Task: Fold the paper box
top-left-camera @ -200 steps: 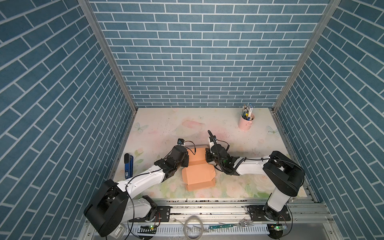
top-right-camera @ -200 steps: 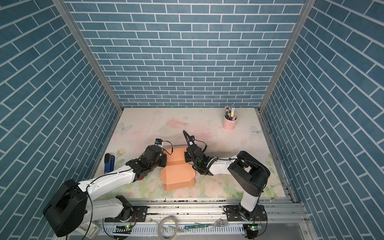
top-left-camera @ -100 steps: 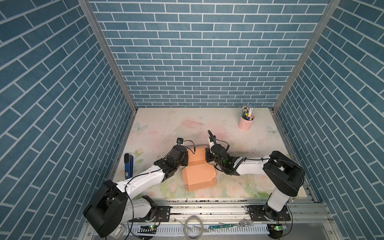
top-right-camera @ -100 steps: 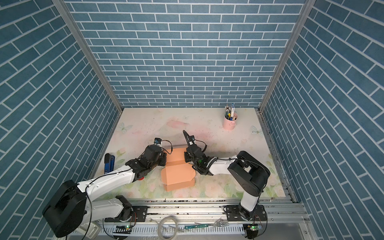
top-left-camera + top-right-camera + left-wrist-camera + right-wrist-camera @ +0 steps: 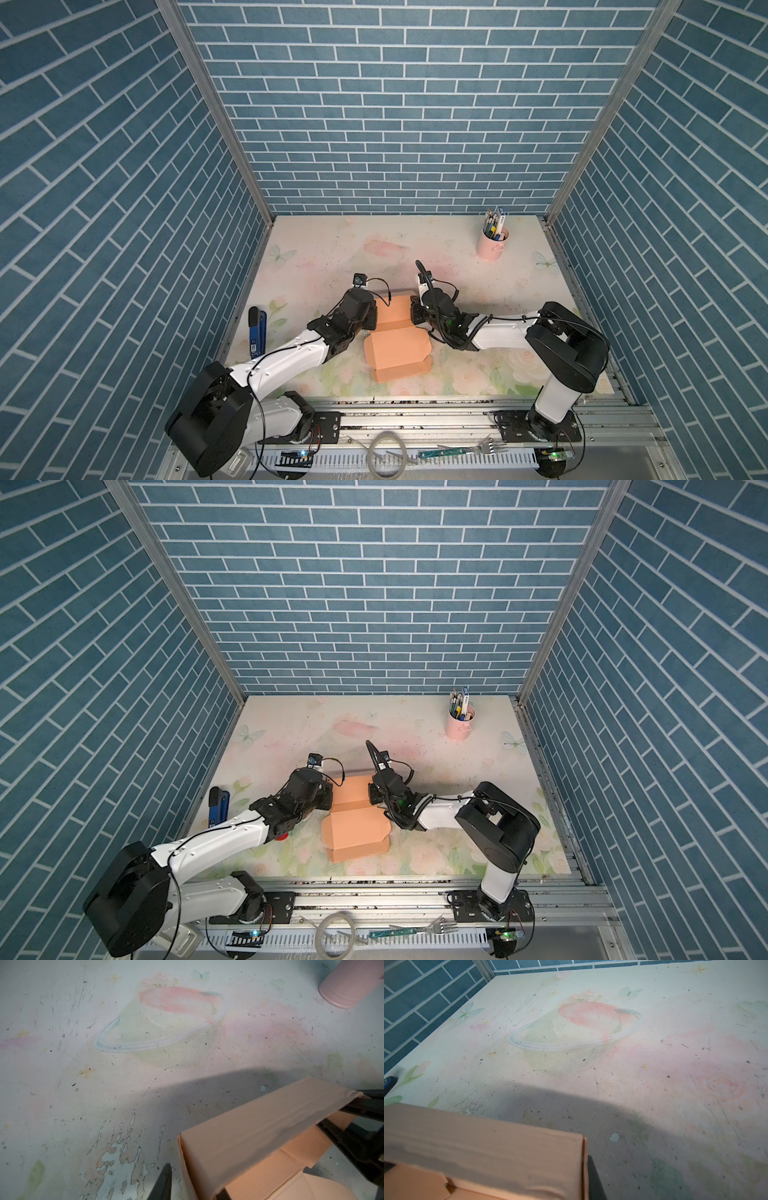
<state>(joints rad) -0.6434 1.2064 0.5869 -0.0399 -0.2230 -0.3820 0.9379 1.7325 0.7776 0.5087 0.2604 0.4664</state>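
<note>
The floral-printed table (image 5: 374, 249) carried the peach paper box (image 5: 397, 353) near its front middle, partly folded, its lid panel spread toward the front rail. The right gripper (image 5: 413, 318) was pinched closed on the box's right end wall. The left gripper (image 5: 373, 322) straddled the opposite wall at a narrow gap, one of its fingers (image 5: 165, 1180) just clear outside. A blue stapler (image 5: 257, 334) and a pink pen cup (image 5: 492, 245) sat well apart.

Both top views look steeply down from the front; both wrist views, close and low, share the box (image 5: 259, 1130) and table (image 5: 83, 1064).
</note>
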